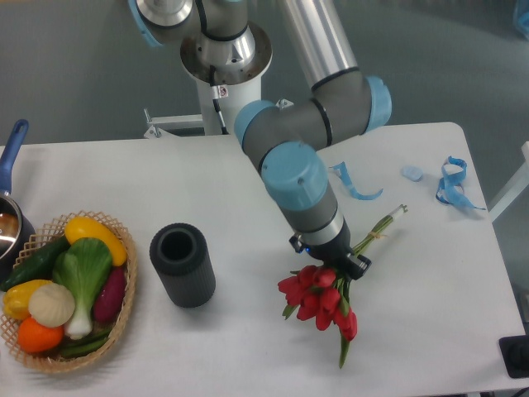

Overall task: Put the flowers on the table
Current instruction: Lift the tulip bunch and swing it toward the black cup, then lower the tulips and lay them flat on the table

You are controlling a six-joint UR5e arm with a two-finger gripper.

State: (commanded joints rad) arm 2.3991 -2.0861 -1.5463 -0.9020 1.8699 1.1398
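The flowers (318,302), red tulips with green leaves, hang low over the white table (248,190) near its front, right of centre. Their tied stems (382,225) stretch up and right toward the back. My gripper (335,263) is tilted over the bunch and shut on it just behind the blooms. The arm's wrist covers most of the fingers. I cannot tell whether the blooms touch the tabletop.
A black cylindrical vase (183,265) stands left of the flowers. A wicker basket of vegetables (66,289) sits at the front left, with a blue-handled pot (10,207) behind it. Blue ribbon scraps (355,184) (451,182) lie at the back right.
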